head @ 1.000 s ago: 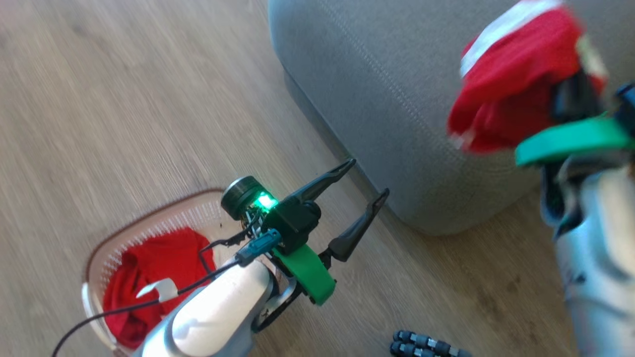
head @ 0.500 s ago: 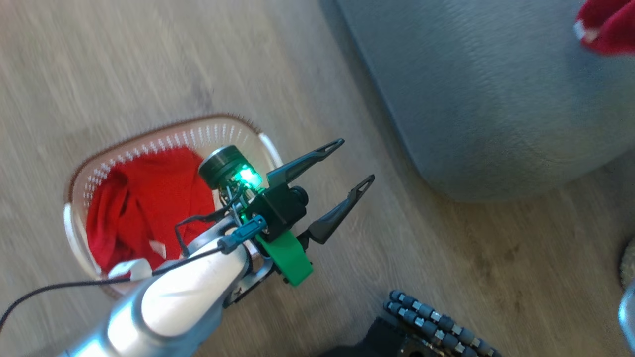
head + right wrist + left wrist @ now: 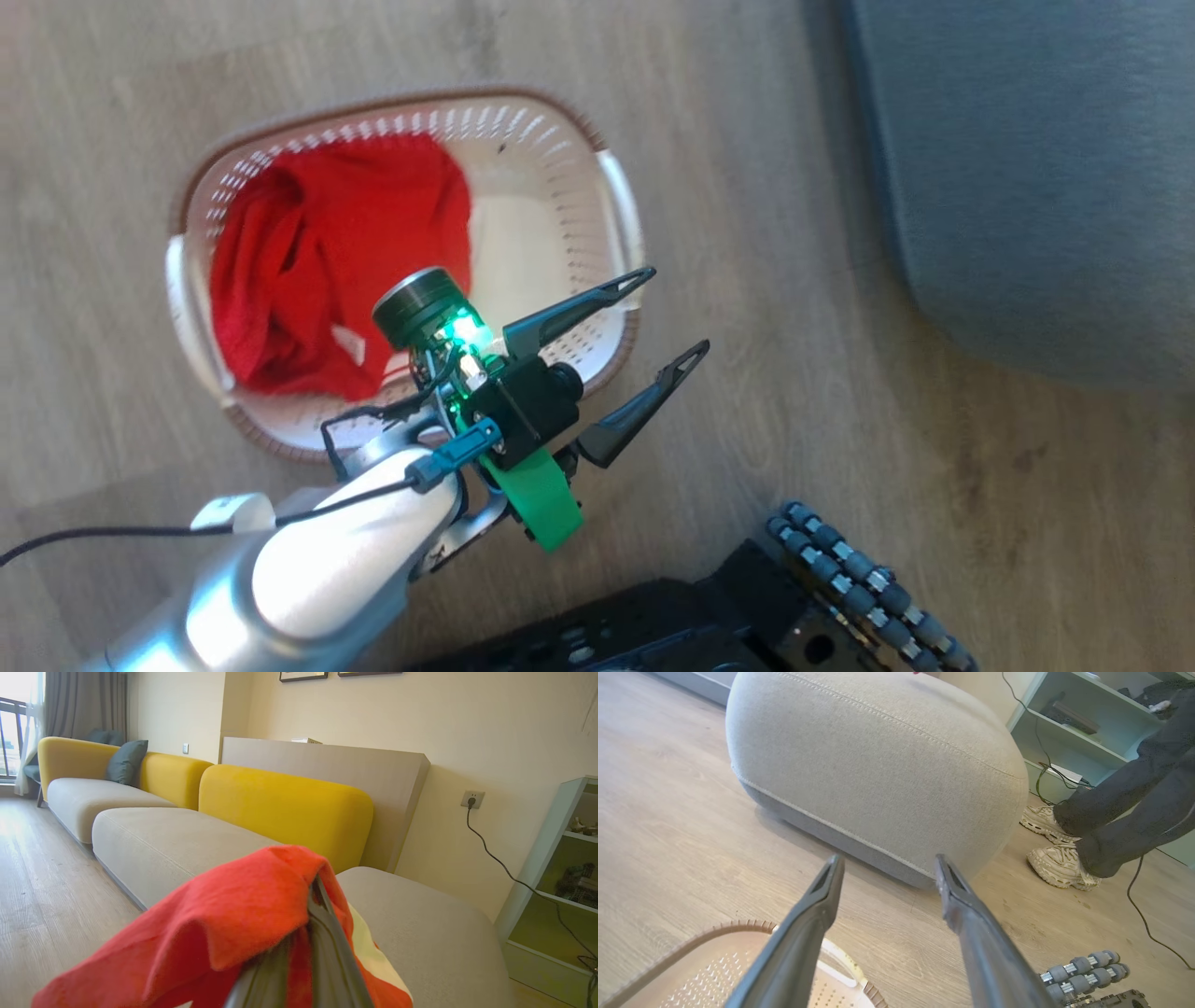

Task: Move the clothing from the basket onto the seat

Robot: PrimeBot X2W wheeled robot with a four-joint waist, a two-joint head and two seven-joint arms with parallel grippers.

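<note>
**Right claw** [image 3: 315, 891]: closed tight on a red garment [image 3: 233, 914]. The cloth folds over the fingers and partly hides their tips, and a pale panel shows on its right side. The garment's lower part is cut off by the bottom edge of the right wrist view, so whether it touches anything below cannot be told. Beyond it lies the grey seat [image 3: 420, 924], with yellow backrests [image 3: 285, 807] behind and a wall socket [image 3: 472, 799] with its cord to the right.

**Left claw** [image 3: 675, 310]: spread wide, holding nothing. One finger is above the basket's right rim, the other above the floor [image 3: 794, 420].

**Basket** [image 3: 618, 210]: on the wood floor, its near rim partly hidden by the left forearm. Red clothing [image 3: 327, 243] is bunched in its left half with a small white label showing. The right half shows the cream bottom.

**Open room**: a strip of floor runs between the basket and the seat [image 3: 1027, 168], which the head view's top and right edges cut off.

**Surroundings**:
- The robot's dark base with roller wheels [image 3: 868, 597] sits at the lower edge.
- In the left wrist view, a person's legs and pale shoes [image 3: 1059, 863] are just beside the seat's far corner.
- A shelf unit [image 3: 1069, 732] and loose cables stand behind them.
</note>
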